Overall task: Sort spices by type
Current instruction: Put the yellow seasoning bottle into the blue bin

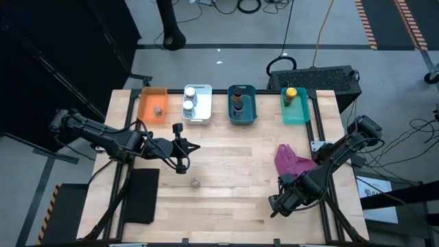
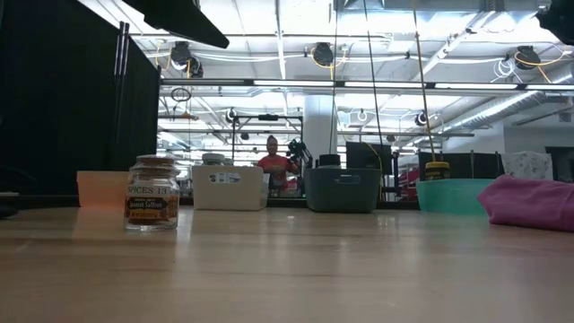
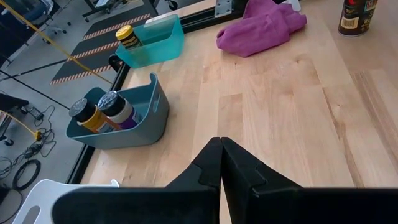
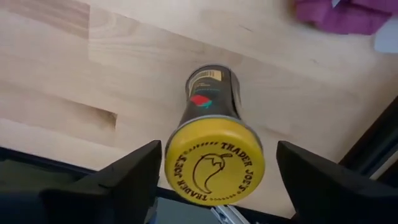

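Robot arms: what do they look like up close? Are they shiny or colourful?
Not colourful. Both arms are dark, nearly black, built from chunky jointed segments. The left arm ends in a left end effector with two black, wedge-shaped fingers that taper to a point. The right end effector has flat, matte black fingers with angled edges. No stripes or markings show on them.

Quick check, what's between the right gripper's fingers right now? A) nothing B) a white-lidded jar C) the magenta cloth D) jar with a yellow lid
D: the right wrist view shows a yellow-lidded jar standing on the table between the right gripper fingers, which are spread on either side and not yet touching it.
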Tool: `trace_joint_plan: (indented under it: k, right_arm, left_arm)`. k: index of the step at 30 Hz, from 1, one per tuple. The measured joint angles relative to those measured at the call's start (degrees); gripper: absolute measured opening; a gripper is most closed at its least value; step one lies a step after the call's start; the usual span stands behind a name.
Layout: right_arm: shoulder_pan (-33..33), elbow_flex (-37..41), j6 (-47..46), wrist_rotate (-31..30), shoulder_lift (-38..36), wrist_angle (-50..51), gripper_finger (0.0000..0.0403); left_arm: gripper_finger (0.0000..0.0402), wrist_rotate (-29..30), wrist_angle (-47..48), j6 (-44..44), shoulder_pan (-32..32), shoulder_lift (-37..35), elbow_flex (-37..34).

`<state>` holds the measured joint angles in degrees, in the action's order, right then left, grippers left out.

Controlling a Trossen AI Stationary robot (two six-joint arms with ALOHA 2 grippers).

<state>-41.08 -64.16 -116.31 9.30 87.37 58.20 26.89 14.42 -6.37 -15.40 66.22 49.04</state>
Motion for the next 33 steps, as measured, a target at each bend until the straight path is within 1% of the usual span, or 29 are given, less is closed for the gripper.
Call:
trace_joint_plan:
  k: [12, 22, 25, 30, 33]
  right_arm:
    - [0.0, 0.0, 0.0, -0.2, 0.0, 1.3, 0.0194]
    - [0.2, 0.0, 0.1, -0.2, 0.0, 1.2, 0.0197]
    - [0.6, -0.1, 0.7, 0.0, -0.1, 1.1, 0.0192]
    - [2.1, -3.0, 2.5, -0.6, -0.8, 1.6, 0.0192]
    - [3.6, -5.2, 5.1, -0.6, -0.8, 3.6, 0.0192]
  left_arm:
    - [0.0011, 0.0, 0.1, 0.0, 0.0, 0.0, 0.0]
    - [0.0011, 0.0, 0.3, 0.0, 0.0, 0.0, 0.0]
    - [0.0011, 0.0, 0.3, 0.0, 0.0, 0.0, 0.0]
    - [0.0011, 0.0, 0.2, 0.0, 0.0, 0.0, 0.0]
    - [0.0011, 0.0, 0.2, 0.0, 0.0, 0.0, 0.0]
